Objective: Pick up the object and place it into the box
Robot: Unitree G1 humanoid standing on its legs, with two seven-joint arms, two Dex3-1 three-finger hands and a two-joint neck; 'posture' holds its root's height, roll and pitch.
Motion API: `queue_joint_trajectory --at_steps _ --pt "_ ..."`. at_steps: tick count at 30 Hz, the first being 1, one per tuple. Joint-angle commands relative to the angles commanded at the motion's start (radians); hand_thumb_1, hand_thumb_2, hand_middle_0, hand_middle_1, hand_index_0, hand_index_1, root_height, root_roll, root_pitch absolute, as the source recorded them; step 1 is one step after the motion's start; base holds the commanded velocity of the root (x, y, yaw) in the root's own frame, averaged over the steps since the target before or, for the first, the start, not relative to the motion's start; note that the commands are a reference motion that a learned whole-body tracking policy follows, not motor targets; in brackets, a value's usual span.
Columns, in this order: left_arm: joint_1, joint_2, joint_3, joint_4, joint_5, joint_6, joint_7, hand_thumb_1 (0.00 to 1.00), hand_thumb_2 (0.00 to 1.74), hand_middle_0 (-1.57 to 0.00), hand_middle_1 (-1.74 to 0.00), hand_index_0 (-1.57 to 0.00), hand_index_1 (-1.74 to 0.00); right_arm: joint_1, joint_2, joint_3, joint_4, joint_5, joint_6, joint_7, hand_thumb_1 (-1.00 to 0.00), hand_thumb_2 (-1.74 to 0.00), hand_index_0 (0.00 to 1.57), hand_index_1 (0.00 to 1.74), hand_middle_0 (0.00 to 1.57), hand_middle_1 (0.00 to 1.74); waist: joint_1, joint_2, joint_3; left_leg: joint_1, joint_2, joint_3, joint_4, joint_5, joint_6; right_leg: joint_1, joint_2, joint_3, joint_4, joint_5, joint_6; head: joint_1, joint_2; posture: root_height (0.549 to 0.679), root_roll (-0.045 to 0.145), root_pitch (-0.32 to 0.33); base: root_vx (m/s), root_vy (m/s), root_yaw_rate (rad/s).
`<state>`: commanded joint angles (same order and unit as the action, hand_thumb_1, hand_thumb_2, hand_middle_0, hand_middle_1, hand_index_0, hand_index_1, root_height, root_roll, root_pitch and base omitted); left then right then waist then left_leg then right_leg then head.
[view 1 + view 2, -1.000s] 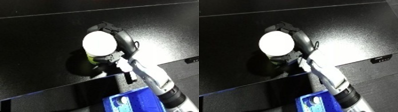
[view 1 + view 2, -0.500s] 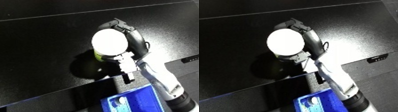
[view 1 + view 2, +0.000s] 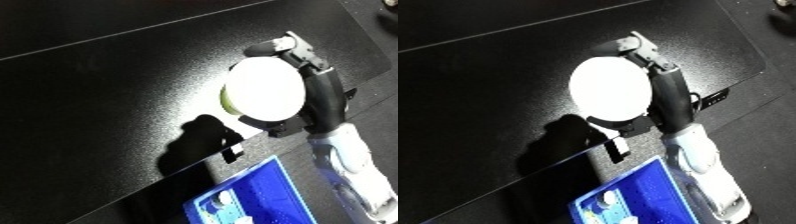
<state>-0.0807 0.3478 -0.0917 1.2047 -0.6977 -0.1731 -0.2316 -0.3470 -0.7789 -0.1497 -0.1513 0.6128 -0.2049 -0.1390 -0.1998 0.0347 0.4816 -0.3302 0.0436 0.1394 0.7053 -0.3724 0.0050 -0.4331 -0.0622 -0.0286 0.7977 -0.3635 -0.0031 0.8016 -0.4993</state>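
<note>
One white object (image 3: 265, 89) in right robot hand (image 3: 313, 75); one blue bin (image 3: 636, 196).

A black table (image 3: 107, 100) fills most of the view, its surface speckled where the light hits it. A pale line runs across its far part. Dark floor (image 3: 753, 95) shows past the table's edge.

Both head-mounted eyes are looking steeply down, close over the matte black table (image 3: 107, 100), sharing it and the blue plastic bin (image 3: 638, 197) lying at its near edge; the right eye is sitting slightly offset.
</note>
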Motion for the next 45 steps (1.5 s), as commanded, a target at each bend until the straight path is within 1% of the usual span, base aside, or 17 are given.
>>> queue_joint_trajectory --at_steps 3,7,10,13,15,18,21,25,28,30,32,34,35,37,38,41,45 --pt "0.013 -0.015 0.013 0.012 -0.023 -0.012 -0.005 0.00 0.00 0.00 0.00 0.00 0.00 0.079 0.025 -0.081 -0.002 -0.021 -0.092 -0.042 -0.85 -1.48 1.33 1.48 1.33 1.48 -0.026 0.001 0.003 0.014 -0.003 0.013 -0.005 -0.011 0.0063 0.003 0.0130 0.011 -0.004 -0.001 0.0008 0.055 -0.007 0.635 0.065 0.007 0.032 0.098 -0.173" --pt "0.028 -0.030 0.024 0.028 -0.045 -0.023 -0.016 0.00 0.00 0.00 0.00 0.00 0.00 0.163 0.044 -0.180 0.032 -0.015 -0.214 -0.105 -0.85 -1.48 1.33 1.48 1.33 1.48 -0.050 0.008 0.004 0.027 -0.012 0.023 -0.007 -0.025 0.0140 0.005 0.0282 0.023 -0.006 -0.002 0.0007 0.111 -0.021 0.635 0.066 0.008 0.034 0.078 -0.133" --pt "0.035 -0.036 0.025 0.034 -0.057 -0.024 -0.025 0.00 0.00 0.00 0.00 0.00 0.00 0.220 0.046 -0.249 0.087 -0.007 -0.282 -0.148 -0.85 -1.48 1.33 1.48 1.33 1.48 -0.063 0.016 0.006 0.035 -0.019 0.026 -0.010 -0.031 0.0179 0.006 0.0369 0.030 -0.004 -0.005 0.0004 0.135 -0.028 0.635 0.066 0.009 0.032 0.063 -0.110" --pt "0.034 -0.038 0.025 0.038 -0.065 -0.024 -0.034 0.00 0.00 0.00 0.00 0.00 0.00 0.265 0.043 -0.297 0.157 0.015 -0.332 -0.189 -0.85 -1.48 1.33 1.48 1.33 1.48 -0.071 0.023 0.007 0.042 -0.027 0.026 -0.015 -0.032 0.0208 0.005 0.0451 0.037 -0.006 -0.006 -0.0011 0.150 -0.037 0.635 0.067 0.012 0.025 0.047 -0.077" --pt "0.031 -0.039 0.022 0.042 -0.070 -0.025 -0.039 0.00 0.00 0.00 0.00 0.00 0.00 0.288 0.046 -0.318 0.215 0.047 -0.360 -0.200 -0.85 -1.48 1.33 1.48 1.33 1.48 -0.075 0.027 0.007 0.043 -0.029 0.026 -0.016 -0.033 0.0223 0.004 0.0494 0.040 -0.005 -0.006 -0.0019 0.149 -0.045 0.635 0.068 0.013 0.020 0.025 -0.054" --pt "0.025 -0.039 0.018 0.043 -0.074 -0.025 -0.041 0.00 0.00 0.00 0.00 0.00 0.00 0.320 0.058 -0.335 0.320 0.108 -0.389 -0.182 -0.85 -1.48 1.33 1.48 1.33 1.48 -0.079 0.031 0.008 0.041 -0.032 0.024 -0.013 -0.033 0.0249 0.000 0.0541 0.043 -0.003 -0.004 -0.0030 0.143 -0.044 0.635 0.068 0.014 0.011 0.011 -0.044" --pt "0.021 -0.038 0.016 0.036 -0.072 -0.019 -0.037 0.00 0.00 0.00 0.00 0.00 0.00 0.343 0.071 -0.321 0.431 0.142 -0.392 -0.151 -0.85 -1.48 1.33 1.48 1.33 1.48 -0.078 0.035 0.012 0.040 -0.035 0.020 -0.014 -0.030 0.0275 -0.005 0.0571 0.046 -0.003 -0.002 -0.0040 0.158 -0.050 0.635 0.067 0.016 -0.006 0.000 -0.022" --pt "0.016 -0.033 0.012 0.028 -0.067 -0.007 -0.033 0.00 0.00 0.00 0.00 0.00 0.00 0.350 0.078 -0.268 0.578 0.172 -0.366 -0.098 -0.85 -1.48 1.33 1.48 1.33 1.48 -0.072 0.042 0.015 0.036 -0.040 0.015 -0.015 -0.026 0.0297 -0.007 0.0595 0.047 -0.006 0.003 -0.0072 0.185 -0.067 0.635 0.068 0.017 -0.007 0.001 0.009" --pt "0.013 -0.028 0.010 0.022 -0.059 0.003 -0.031 0.00 0.00 0.00 0.00 0.00 0.00 0.340 0.078 -0.210 0.692 0.198 -0.320 -0.020 -0.85 -1.48 1.33 1.48 1.33 1.48 -0.065 0.048 0.017 0.033 -0.043 0.010 -0.012 -0.022 0.0299 -0.006 0.0584 0.047 -0.007 0.006 -0.0103 0.203 -0.079 0.635 0.068 0.015 -0.006 -0.005 0.026" --pt "0.011 -0.023 0.012 0.017 -0.051 0.010 -0.031 0.00 0.00 0.00 0.00 0.00 0.00 0.326 0.081 -0.161 0.764 0.235 -0.244 0.079 -0.85 -1.48 1.33 1.48 1.33 1.48 -0.061 0.049 0.019 0.031 -0.043 0.006 -0.009 -0.020 0.0288 -0.006 0.0569 0.047 -0.007 0.008 -0.0118 0.213 -0.086 0.635 0.068 0.014 -0.008 -0.013 0.027" --pt "0.008 -0.016 0.012 0.011 -0.039 0.020 -0.030 0.00 0.00 0.00 0.00 0.00 0.00 0.312 0.087 -0.104 0.842 0.278 -0.125 0.210 -0.85 -1.48 1.33 1.48 1.33 1.48 -0.054 0.048 0.019 0.027 -0.045 0.001 -0.005 -0.018 0.0288 -0.007 0.0557 0.045 -0.008 0.009 -0.0141 0.237 -0.094 0.635 0.067 0.013 -0.012 -0.034 0.050" --pt "0.002 -0.009 0.009 0.009 -0.023 0.029 -0.028 0.00 0.00 0.00 0.00 0.00 0.00 0.298 0.094 -0.049 0.933 0.309 0.002 0.334 -0.85 -1.48 1.33 1.48 1.33 1.48 -0.042 0.046 0.016 0.021 -0.046 -0.005 0.001 -0.019 0.0309 -0.007 0.0546 0.041 -0.009 0.011 -0.0168 0.260 -0.104 0.635 0.066 0.012 -0.015 -0.062 0.085" --pt "-0.002 -0.006 0.006 0.009 -0.013 0.032 -0.028 0.00 0.00 0.00 0.00 0.00 0.00 0.289 0.096 -0.025 0.981 0.314 0.050 0.380 -0.85 -1.48 1.33 1.48 1.33 1.48 -0.035 0.045 0.014 0.018 -0.048 -0.008 0.004 -0.020 0.0325 -0.007 0.0541 0.039 -0.009 0.012 -0.0179 0.268 -0.109 0.635 0.065 0.011 -0.018 -0.077 0.105" --pt "-0.010 -0.002 -0.003 0.012 0.003 0.034 -0.027 0.00 0.00 0.00 0.00 0.00 0.00 0.270 0.097 0.004 1.066 0.312 0.108 0.433 -0.85 -1.48 1.33 1.48 1.33 1.48 -0.021 0.045 0.011 0.014 -0.049 -0.014 0.008 -0.021 0.0349 -0.006 0.0529 0.034 -0.007 0.012 -0.0184 0.288 -0.120 0.635 0.063 0.009 -0.013 -0.077 0.102" --pt "-0.014 -0.001 -0.007 0.013 0.011 0.035 -0.027 0.00 0.00 0.00 0.00 0.00 0.00 0.259 0.096 0.013 1.100 0.308 0.122 0.447 -0.85 -1.48 1.33 1.48 1.33 1.48 -0.015 0.045 0.009 0.012 -0.049 -0.017 0.010 -0.021 0.0358 -0.006 0.0524 0.032 -0.005 0.013 -0.0184 0.292 -0.122 0.635 0.062 0.008 -0.009 -0.071 0.097" --pt "-0.024 -0.001 -0.024 0.017 0.023 0.036 -0.023 0.00 0.00 0.00 0.00 0.00 0.00 0.227 0.098 0.030 1.179 0.306 0.139 0.463 -0.70 -1.22 1.10 1.22 1.10 1.22 0.001 0.047 0.005 0.010 -0.052 -0.025 0.013 -0.020 0.0379 -0.002 0.0504 0.026 -0.001 0.013 -0.0176 0.305 -0.130 0.634 0.059 0.004 -0.003 -0.060 0.089" --pt "-0.031 0.001 -0.036 0.023 0.029 0.042 -0.019 0.00 0.00 0.00 0.00 0.00 0.00 0.197 0.101 0.033 1.233 0.300 0.132 0.467 -0.50 -0.87 0.79 0.87 0.79 0.87 0.015 0.050 0.000 0.006 -0.054 -0.033 0.014 -0.017 0.0377 0.002 0.0481 0.020 0.004 0.012 -0.0158 0.313 -0.140 0.634 0.057 0.001 0.000 -0.034 0.059"
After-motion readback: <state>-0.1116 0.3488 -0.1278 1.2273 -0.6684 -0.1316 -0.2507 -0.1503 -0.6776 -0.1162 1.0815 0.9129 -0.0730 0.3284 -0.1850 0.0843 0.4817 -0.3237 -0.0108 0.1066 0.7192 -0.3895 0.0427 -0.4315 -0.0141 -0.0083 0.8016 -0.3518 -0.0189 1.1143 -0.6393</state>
